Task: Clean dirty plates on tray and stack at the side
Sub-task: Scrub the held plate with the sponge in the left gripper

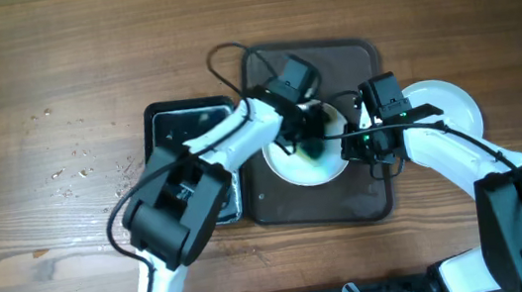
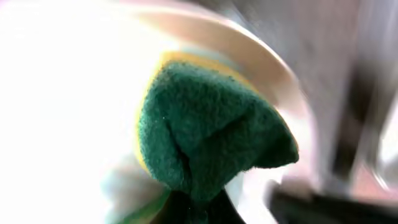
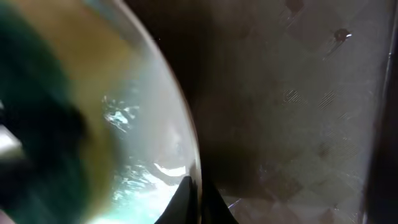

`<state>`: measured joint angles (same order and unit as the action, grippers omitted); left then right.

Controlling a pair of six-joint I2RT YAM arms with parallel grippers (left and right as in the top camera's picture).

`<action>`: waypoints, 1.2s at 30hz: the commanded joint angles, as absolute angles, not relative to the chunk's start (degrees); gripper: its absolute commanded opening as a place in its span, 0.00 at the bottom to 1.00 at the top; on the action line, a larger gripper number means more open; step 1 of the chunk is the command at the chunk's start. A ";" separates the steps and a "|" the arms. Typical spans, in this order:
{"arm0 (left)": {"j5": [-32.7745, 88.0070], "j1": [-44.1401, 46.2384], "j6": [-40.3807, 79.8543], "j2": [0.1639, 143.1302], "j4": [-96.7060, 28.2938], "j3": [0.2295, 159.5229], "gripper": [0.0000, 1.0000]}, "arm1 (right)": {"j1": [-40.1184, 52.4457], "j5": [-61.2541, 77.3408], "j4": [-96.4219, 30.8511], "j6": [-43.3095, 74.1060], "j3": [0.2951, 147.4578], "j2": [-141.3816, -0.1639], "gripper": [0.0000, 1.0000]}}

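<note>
A white plate [image 1: 305,165] lies on the dark brown tray [image 1: 372,202]. My left gripper [image 1: 305,133] is shut on a green and yellow sponge [image 2: 205,134] and presses it on the plate [image 2: 68,93]. My right gripper [image 1: 353,145] is shut on the plate's right rim [image 3: 191,163]; its two fingers pinch the edge. The plate's surface [image 3: 134,143] shows wet bluish streaks. A second white plate [image 1: 451,108] lies on the table to the right of the tray, partly under my right arm.
A smaller black tray [image 1: 166,118] sits left of the brown tray, mostly covered by my left arm. Small crumbs or droplets [image 1: 80,171] dot the wooden table at the left.
</note>
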<state>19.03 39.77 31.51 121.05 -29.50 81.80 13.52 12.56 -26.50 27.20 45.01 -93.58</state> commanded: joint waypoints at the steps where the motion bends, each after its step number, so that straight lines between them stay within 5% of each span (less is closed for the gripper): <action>1: 31.92 43.44 29.02 123.13 -30.04 80.47 0.04 | 14.13 9.02 -27.29 26.02 43.75 -95.59 0.04; 6: 26.41 42.41 28.71 123.13 -34.59 80.47 0.04 | 14.13 9.02 -27.49 26.04 43.75 -95.59 0.04; 14: -12.73 36.45 30.89 122.91 -50.59 80.49 0.04 | 14.13 9.02 -27.68 26.06 43.75 -95.59 0.04; 20: -22.20 35.03 34.79 122.28 -52.95 80.49 0.04 | 14.13 9.02 -27.81 26.04 43.75 -95.59 0.04; 25: -14.33 35.03 34.41 122.26 -46.19 80.49 0.04 | 14.13 9.02 -27.90 26.02 43.75 -95.59 0.04; 32: 21.32 35.94 30.37 122.74 -31.94 80.47 0.04 | 14.13 9.02 -27.90 25.87 43.75 -95.59 0.04; 36: 24.51 38.09 30.39 123.81 -29.04 80.47 0.04 | 14.13 9.02 -27.92 25.87 43.75 -95.59 0.04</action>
